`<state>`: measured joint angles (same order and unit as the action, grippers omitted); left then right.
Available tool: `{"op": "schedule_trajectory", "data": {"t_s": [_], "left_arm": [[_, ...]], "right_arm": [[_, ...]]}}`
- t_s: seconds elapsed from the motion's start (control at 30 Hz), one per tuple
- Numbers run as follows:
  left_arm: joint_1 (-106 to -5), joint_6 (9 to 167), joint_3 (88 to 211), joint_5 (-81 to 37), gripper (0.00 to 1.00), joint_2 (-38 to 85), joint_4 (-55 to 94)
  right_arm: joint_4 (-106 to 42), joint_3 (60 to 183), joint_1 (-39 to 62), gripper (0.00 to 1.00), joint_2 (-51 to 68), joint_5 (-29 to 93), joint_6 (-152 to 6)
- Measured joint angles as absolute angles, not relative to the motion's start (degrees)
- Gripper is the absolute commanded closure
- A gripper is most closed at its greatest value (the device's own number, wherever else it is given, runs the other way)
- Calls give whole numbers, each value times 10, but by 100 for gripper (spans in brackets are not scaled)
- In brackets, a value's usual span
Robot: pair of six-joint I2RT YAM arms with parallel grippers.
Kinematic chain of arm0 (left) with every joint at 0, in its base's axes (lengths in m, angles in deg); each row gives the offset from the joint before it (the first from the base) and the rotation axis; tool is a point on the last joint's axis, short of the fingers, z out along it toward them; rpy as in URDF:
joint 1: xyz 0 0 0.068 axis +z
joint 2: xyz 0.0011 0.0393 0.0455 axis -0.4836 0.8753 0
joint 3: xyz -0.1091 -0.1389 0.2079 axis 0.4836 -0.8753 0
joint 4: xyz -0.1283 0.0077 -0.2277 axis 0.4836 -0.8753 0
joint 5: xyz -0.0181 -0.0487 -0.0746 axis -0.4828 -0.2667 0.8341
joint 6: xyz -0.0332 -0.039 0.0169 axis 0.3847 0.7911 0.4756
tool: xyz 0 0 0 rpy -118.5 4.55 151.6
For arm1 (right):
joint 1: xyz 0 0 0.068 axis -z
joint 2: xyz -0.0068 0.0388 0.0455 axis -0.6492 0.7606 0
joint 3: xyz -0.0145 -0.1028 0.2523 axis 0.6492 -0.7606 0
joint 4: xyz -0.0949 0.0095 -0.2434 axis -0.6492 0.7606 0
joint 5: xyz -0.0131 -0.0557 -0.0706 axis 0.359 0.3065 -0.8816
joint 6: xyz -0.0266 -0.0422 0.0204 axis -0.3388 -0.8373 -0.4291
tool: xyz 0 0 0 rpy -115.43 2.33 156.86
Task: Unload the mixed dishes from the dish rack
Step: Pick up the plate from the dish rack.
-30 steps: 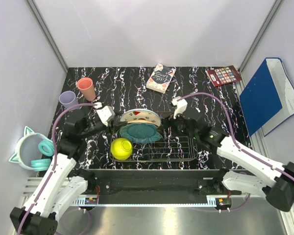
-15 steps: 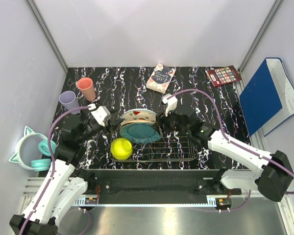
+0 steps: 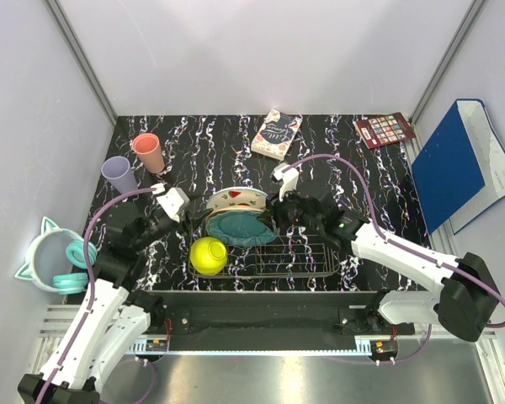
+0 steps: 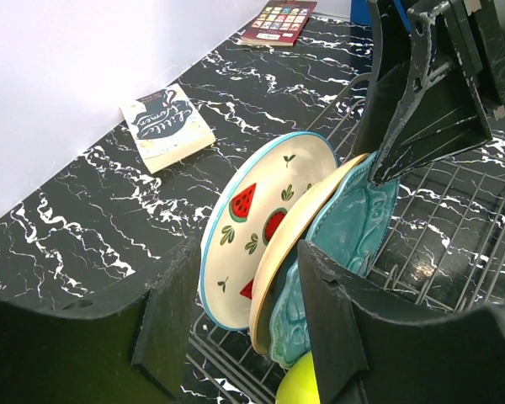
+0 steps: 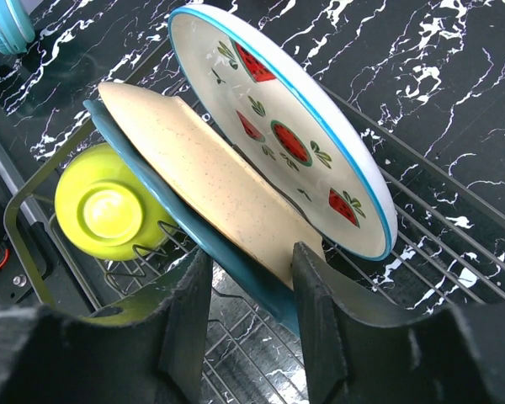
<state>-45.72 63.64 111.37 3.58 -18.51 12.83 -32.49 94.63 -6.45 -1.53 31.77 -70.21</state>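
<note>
Teal scalloped plate (image 3: pixel 240 227) is standing on edge in the dish rack's (image 3: pixel 316 257) far-left part, rims pointing left-right; right gripper (image 5: pixel 251 252), jaws spread, is straddling its right rim, left gripper (image 4: pixel 248 252), likewise spread, flanking opposite.

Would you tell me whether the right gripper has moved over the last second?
Yes. The right gripper has shifted left along the dish rack, toward the teal plate standing in it.
</note>
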Motion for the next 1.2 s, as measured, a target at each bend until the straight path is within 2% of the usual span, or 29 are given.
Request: {"op": "schedule_trajectory", "data": {"t_s": [0.37, 0.43, 0.47, 0.5, 0.63, 0.8, 1.07, 1.2], "left_arm": [[-457, 645, 1108, 36, 45, -185, 131], [-457, 645, 1107, 36, 44, -185, 131], [-457, 645, 1107, 36, 45, -185, 131], [-457, 645, 1106, 36, 45, -185, 131], [-457, 645, 1105, 36, 44, -185, 130], [-457, 645, 1105, 35, 44, -185, 130], [-458, 645, 1105, 34, 44, -184, 131], [-458, 645, 1105, 34, 44, -180, 131]], "right_arm": [[-355, 943, -67, 62, 0, 318, -713], [-362, 943, -69, 54, 3, 318, -714], [-363, 943, -70, 45, 4, 318, -715], [-364, 943, -71, 31, 4, 318, -715], [-355, 937, -78, 17, 4, 317, -705], [-330, 929, -81, 19, -15, 301, -702], [-315, 925, -82, 35, -65, 298, -703], [-311, 916, -82, 37, -65, 301, -703]]}}
